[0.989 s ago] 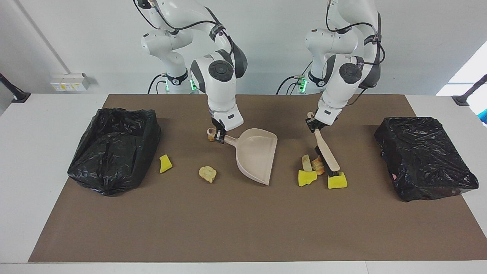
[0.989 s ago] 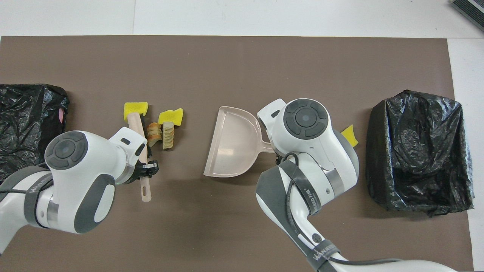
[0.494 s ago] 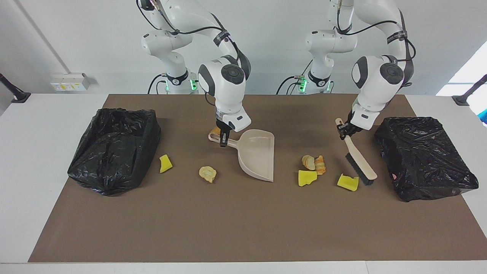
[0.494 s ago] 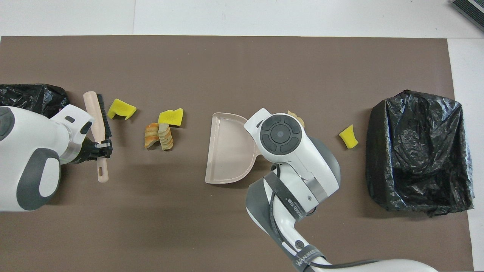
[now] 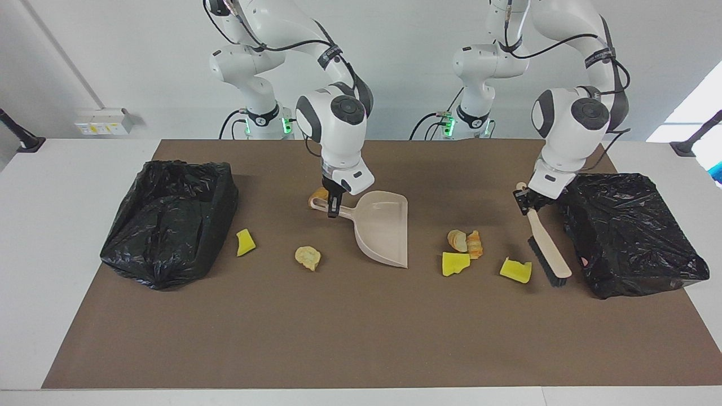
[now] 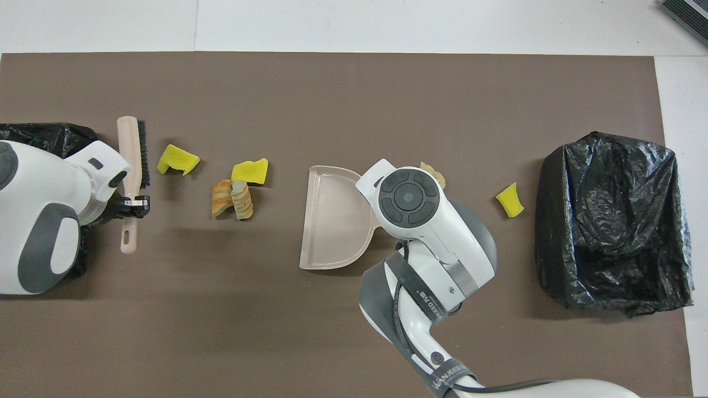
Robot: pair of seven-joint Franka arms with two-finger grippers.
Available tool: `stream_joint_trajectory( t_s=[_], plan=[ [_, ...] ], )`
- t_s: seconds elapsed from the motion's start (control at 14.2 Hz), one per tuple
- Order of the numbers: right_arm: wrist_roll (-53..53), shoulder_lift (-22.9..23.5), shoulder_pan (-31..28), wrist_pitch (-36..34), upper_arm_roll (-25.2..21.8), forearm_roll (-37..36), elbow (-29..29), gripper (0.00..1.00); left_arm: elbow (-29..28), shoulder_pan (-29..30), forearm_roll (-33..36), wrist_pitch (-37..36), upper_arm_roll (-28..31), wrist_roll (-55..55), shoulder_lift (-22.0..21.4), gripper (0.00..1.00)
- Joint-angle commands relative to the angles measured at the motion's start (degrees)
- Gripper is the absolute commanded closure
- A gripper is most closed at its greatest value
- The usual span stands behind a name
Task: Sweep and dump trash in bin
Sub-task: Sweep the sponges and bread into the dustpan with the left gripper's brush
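Brown mat (image 5: pixel 338 327) on white table (image 5: pixel 56 225); left end effector (image 5: pixel 532 201) grips brush (image 5: pixel 547 248), right end effector (image 5: pixel 334 207) dustpan (image 5: pixel 383 228).

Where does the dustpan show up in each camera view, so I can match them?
Facing view: dustpan near the middle, its handle held by the right gripper.
Overhead view: dustpan near the middle, partly under the right arm.
Shared landmark: the yellow sponge chunk beside the bread lumps.

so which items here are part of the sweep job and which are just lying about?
In the job:
- brush, held by left gripper
- dustpan, handle held by right gripper
- yellow sponge scraps, bread lumps
- black-lined bin
- second bin

Lying about:
- wall box
- brown mat
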Motion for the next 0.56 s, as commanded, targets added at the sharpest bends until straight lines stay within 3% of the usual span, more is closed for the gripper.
stream_joint_trajectory(
  t_s=[0.0,0.21,0.49],
  plan=[
    [-0.7,0.2,-0.1,0.6,0.3,-1.1,-0.6,1.00,4.0,0.5,4.1,1.0,-0.4,2.6,4.9,1.00],
    [-0.6,0.2,0.0,0.6,0.3,-1.1,-0.6,1.00,5.0,0.2,5.7,0.9,-0.5,6.7,7.1,1.00],
    [-0.7,0.3,0.0,0.6,0.3,-1.2,-0.6,1.00,2.0,-2.4,5.1,1.1,-0.8,8.1,8.0,1.00]
  ],
)
